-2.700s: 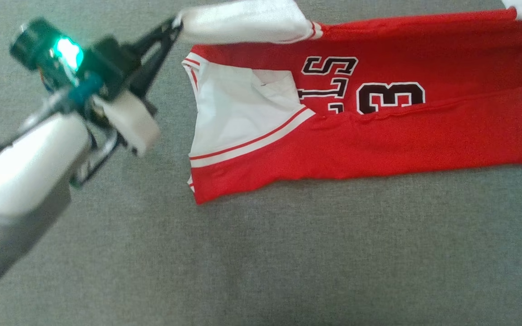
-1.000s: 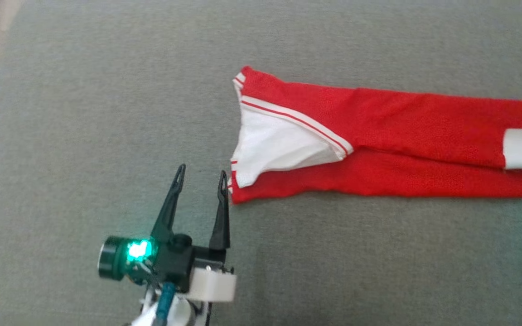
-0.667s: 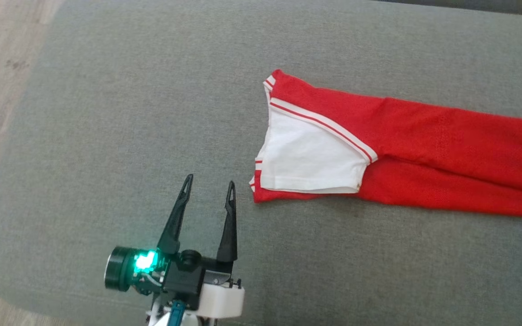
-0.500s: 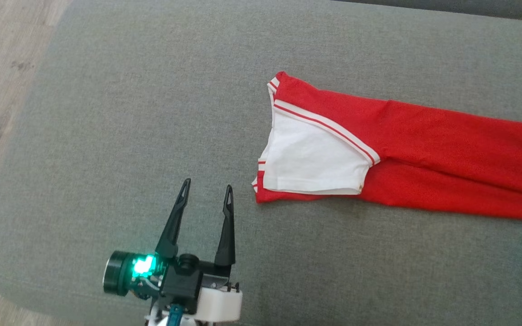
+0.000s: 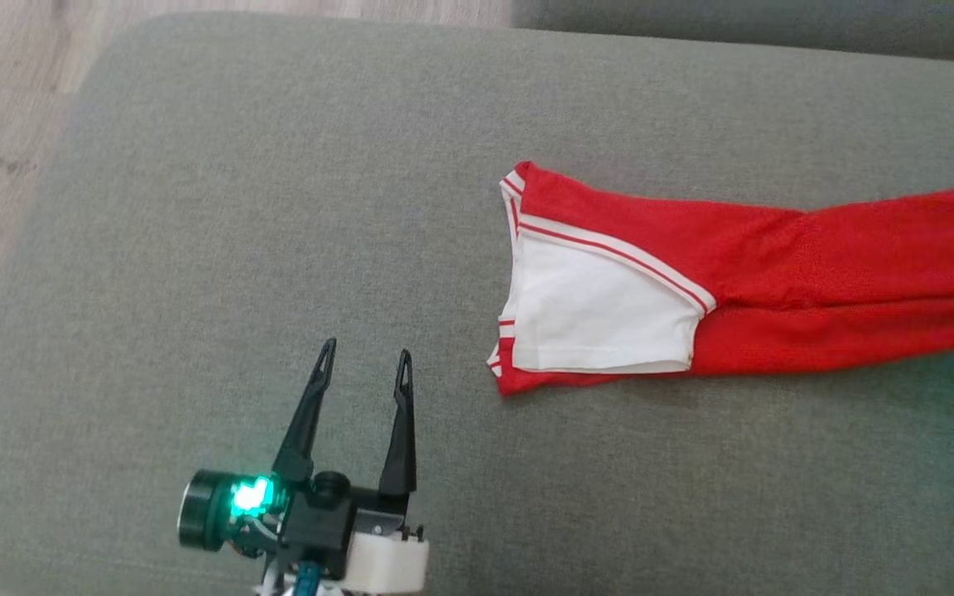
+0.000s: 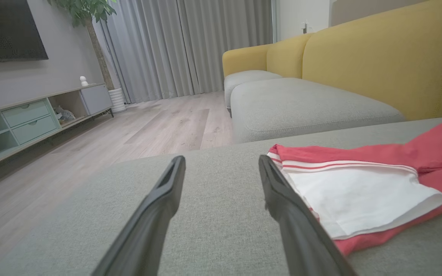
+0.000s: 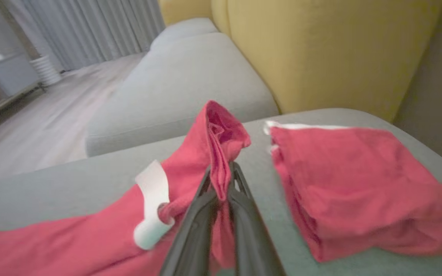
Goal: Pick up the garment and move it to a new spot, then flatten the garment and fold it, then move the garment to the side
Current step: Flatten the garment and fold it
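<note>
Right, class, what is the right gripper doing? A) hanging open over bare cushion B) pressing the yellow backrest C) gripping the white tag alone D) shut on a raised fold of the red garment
D: in the right wrist view, the right gripper pinches a lifted fold of the red garment.

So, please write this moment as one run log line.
left hand: open, free | right hand: shut on garment | garment: folded lengthwise, lying on cushion

**Living room round the sofa**

Grey sofa cushion (image 5: 278, 207) underneath, yellow backrest (image 6: 378, 57) right behind it. Wooden floor (image 6: 167, 122) runs out to grey curtains (image 6: 186, 46), a potted plant (image 6: 97, 53), and there's a pale green cabinet (image 6: 25, 115) under a dark screen (image 6: 6, 30).
</note>
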Motion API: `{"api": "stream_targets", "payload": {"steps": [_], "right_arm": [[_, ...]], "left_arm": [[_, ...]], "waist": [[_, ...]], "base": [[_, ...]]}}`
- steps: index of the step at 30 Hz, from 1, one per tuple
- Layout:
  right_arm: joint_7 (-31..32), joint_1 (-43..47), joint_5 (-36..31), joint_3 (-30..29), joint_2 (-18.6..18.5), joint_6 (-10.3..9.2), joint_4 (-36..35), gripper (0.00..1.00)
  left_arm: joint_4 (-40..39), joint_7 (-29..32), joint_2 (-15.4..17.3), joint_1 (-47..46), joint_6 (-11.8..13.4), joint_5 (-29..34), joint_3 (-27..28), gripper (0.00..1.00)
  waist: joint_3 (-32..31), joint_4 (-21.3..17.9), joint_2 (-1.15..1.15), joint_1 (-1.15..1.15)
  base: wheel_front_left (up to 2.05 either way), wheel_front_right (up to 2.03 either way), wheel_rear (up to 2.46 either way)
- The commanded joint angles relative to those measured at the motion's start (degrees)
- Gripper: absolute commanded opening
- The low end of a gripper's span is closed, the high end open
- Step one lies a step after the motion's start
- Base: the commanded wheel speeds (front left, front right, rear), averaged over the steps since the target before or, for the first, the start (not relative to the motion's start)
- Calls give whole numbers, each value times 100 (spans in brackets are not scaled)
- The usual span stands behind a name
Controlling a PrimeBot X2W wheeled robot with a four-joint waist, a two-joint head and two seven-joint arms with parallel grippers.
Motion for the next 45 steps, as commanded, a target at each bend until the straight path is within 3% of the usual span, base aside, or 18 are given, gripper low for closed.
{"api": "stream_targets", "payload": {"steps": [1,7,11,16,23,24,25,26,34,41,45], "right_arm": [[23,-43,62,202,-161,-5,-427,0],[438,-232,55,1053,317,-5,-1916,0],[649,-435,-34,1723,755,-5,-2434,0],[736,-698,-221,2560,1238,-5,-2272,0],[766,-715,-448,3506,1483,-5,-1571,1],[751,-697,-445,3599,1504,-5,-1490,14],[726,-679,-429,3688,1528,-5,-1414,39],[656,-674,-405,3762,1555,-5,-1361,100],[-20,-780,-180,3962,1571,-5,-1334,100],[-1012,-602,-154,3624,1173,-5,-1495,100],[-1840,-70,-257,3069,959,-5,-1347,100]], "left_arm": [[-139,-30,-21,-3,-36,76,227,100],[-75,-30,-136,53,-210,164,300,100],[-51,-30,-205,39,-325,233,335,100],[0,-30,-330,-9,-448,305,355,100],[108,-30,-488,-54,-573,379,368,100],[111,-30,-503,-46,-575,384,387,100],[111,-30,-517,-35,-576,388,408,100],[109,-30,-531,-26,-578,393,427,100],[107,-30,-595,47,-623,431,597,100],[51,-30,-584,223,-691,318,884,100],[29,-30,-560,430,-796,214,1128,100]], "waist": [[-57,-42,0,0],[-146,-29,0,0],[-82,102,0,0],[47,361,0,0],[212,775,0,0],[225,807,0,0],[232,828,0,0],[239,843,0,0],[54,695,0,0],[-348,324,0,0],[-691,-12,0,0]], "base": [[0,0,0],[0,0,0],[0,0,0],[0,0,0],[0,0,0],[0,0,0],[0,0,0],[0,0,0],[0,0,0],[0,0,0],[0,0,0]]}}
